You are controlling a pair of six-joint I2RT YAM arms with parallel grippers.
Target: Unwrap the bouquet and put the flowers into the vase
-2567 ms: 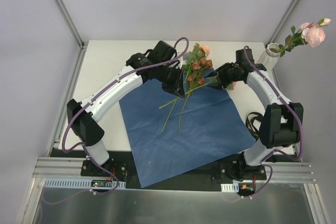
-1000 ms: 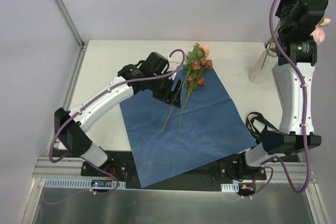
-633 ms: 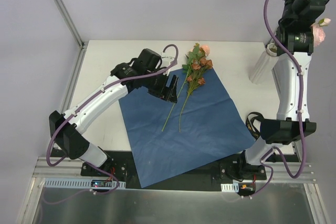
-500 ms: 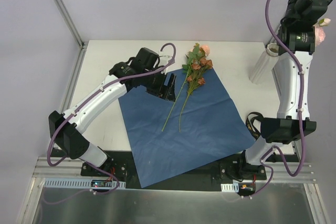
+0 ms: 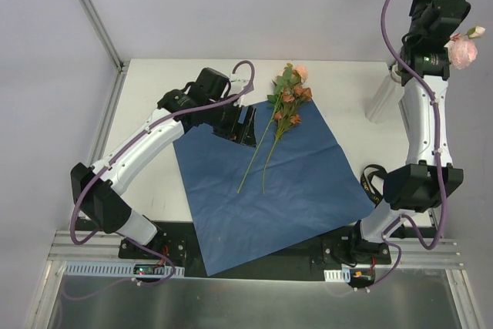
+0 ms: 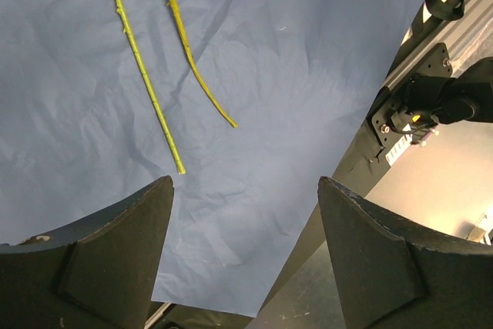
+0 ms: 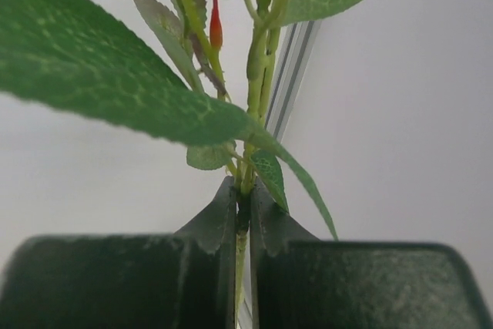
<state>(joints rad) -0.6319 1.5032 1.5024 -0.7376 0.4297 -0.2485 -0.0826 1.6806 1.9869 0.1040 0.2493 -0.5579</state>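
Left gripper (image 6: 245, 182) gapes over the blue paper's (image 6: 308, 75) edge, beside the flowers (image 5: 289, 98).

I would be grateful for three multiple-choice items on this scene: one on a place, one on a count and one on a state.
1. Where do the loose flowers lie?
A. in the vase
B. mostly on the paper
C. beside the left arm's base

2. How many stems show in the left wrist view?
A. one
B. two
C. four

3. The right gripper is:
A. open and empty
B. shut on a ribbon
C. shut on a leafy stem

Answers:
1 B, their long stems run across the blue sheet.
2 B, two thin green stems end on the paper.
3 C, the fingers meet around a green stem with leaves above them.
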